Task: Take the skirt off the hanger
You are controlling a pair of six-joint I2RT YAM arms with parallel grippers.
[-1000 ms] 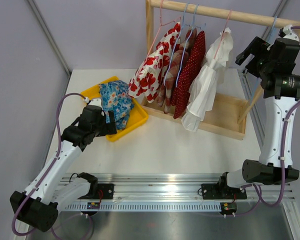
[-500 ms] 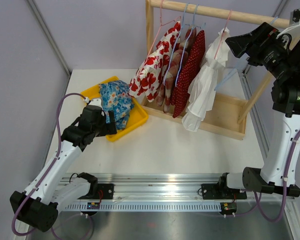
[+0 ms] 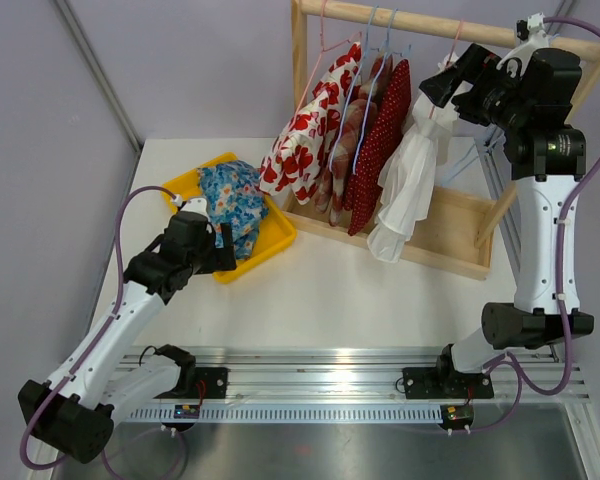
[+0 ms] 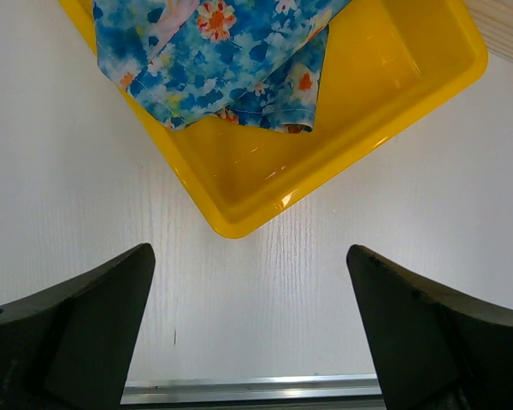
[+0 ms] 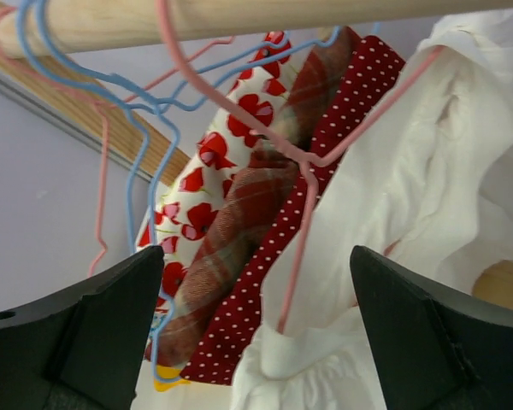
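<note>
A white skirt (image 3: 410, 175) hangs on a pink hanger (image 3: 450, 55) near the middle of the wooden rail (image 3: 420, 22). My right gripper (image 3: 448, 78) is open and raised by the hanger's top, just right of it. In the right wrist view the pink hanger (image 5: 303, 171) and white skirt (image 5: 410, 213) lie between my open right gripper (image 5: 256, 256) fingers, with no contact shown. To the left hang a red dotted skirt (image 5: 265, 282), a plaid one (image 5: 231, 231) and a poppy-print one (image 5: 231, 128). My left gripper (image 3: 223, 250) is open and empty.
A yellow tray (image 3: 270, 240) at the left holds a blue floral garment (image 3: 230, 195); both show in the left wrist view, tray (image 4: 265, 188) and garment (image 4: 214, 51). The rack's wooden base (image 3: 450, 235) and upright posts stand at the back right. Blue hangers (image 5: 141, 128) hook on the rail.
My right arm has swung left from beside the rack's right post to the white skirt's hanger. The left arm has not moved.
</note>
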